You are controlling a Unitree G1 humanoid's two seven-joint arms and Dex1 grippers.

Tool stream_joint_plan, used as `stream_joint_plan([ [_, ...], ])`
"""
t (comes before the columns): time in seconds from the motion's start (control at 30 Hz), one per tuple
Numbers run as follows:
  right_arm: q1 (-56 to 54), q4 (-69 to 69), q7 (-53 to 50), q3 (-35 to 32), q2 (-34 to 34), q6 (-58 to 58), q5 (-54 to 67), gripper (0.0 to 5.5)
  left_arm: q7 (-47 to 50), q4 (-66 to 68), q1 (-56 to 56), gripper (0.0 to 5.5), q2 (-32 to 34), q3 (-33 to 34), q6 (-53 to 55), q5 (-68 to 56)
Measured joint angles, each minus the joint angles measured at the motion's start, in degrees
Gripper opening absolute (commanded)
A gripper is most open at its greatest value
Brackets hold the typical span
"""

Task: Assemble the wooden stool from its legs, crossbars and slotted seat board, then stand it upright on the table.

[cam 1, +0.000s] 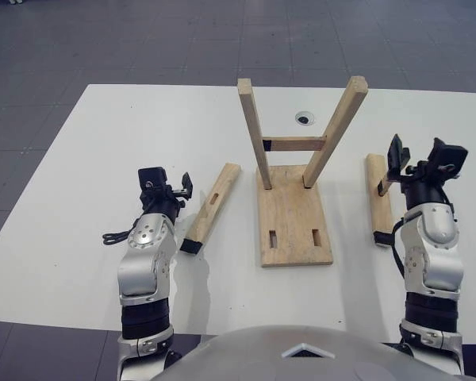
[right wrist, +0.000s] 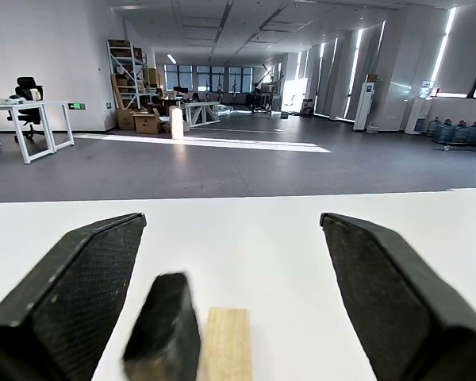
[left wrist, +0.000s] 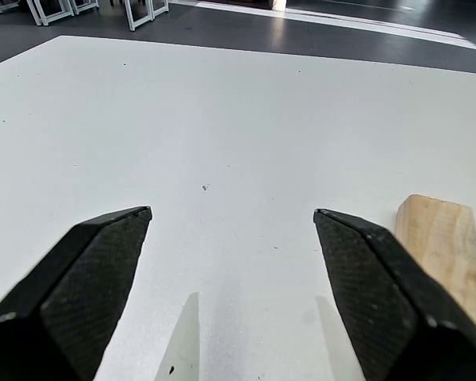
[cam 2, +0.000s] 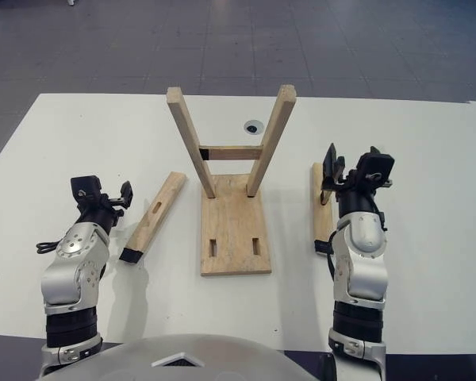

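Observation:
The slotted seat board (cam 1: 295, 226) lies flat at the table's middle. Two legs (cam 1: 254, 131) (cam 1: 337, 131) stand in its far slots, leaning apart, joined by a crossbar (cam 1: 295, 144). Its two near slots (cam 1: 274, 238) are empty. A loose leg with a black tip (cam 1: 212, 206) lies left of the board, and another (cam 1: 378, 198) lies to its right. My left gripper (cam 1: 168, 184) is open just left of the left loose leg (left wrist: 444, 246), holding nothing. My right gripper (cam 1: 420, 159) is open above the far end of the right loose leg (right wrist: 226, 345), also holding nothing.
The white table (cam 1: 103, 159) has a small round hole (cam 1: 305, 118) behind the upright legs. A black cable (cam 1: 115, 236) loops beside my left arm. Bare tabletop spreads to the far left and far right.

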Motion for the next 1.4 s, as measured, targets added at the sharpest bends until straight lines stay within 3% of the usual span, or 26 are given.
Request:
stream_joint_plan([
  [0.17, -11.1, -9.2, -4.9, -2.3, -0.7, 18.6, 4.2, 2.83, 0.1, 0.0, 0.5, 3.8, -0.7, 0.0, -0.1, 0.3],
  [0.33, -25.3, -9.4, -6.4, -0.5, -4.7, 40.8, 5.4, 2.83, 0.4, 0.0, 0.7, 3.8, -1.6, -0.1, -0.2, 0.8],
  [0.6, -26.7, -1.2, -5.7, -0.5, -6.6, 44.3, 3.0, 2.83, 0.4, 0.0, 0.7, 3.8, -2.2, -0.1, -0.3, 1.1],
  [0.8, -44.8, -3.2, -8.4, -6.3, -6.7, 37.3, 3.1, 2.83, 0.4, 0.0, 0.7, 3.8, -2.2, 0.0, -0.3, 1.2],
  [0.83, -44.5, -3.6, -8.3, -6.4, -7.1, 37.6, 3.0, 2.83, 0.4, -0.1, 0.7, 3.8, -2.2, 0.0, -0.3, 1.2],
  [1.0, -21.0, 3.2, -5.8, -2.1, -4.4, 37.0, 0.7, 2.83, 0.4, 0.0, 0.5, 3.8, -2.2, 0.0, -0.3, 1.2],
  [1.2, -17.1, 2.2, -5.7, -1.8, -2.4, 31.7, 0.4, 2.83, 0.4, 0.0, -0.6, 3.8, -2.2, -0.1, -0.3, 1.2],
  [1.4, -22.4, 0.5, -6.9, -5.1, -2.3, 34.8, 1.0, 2.83, 0.4, 0.2, -0.7, 3.8, -2.4, -0.1, -0.8, 1.2],
])
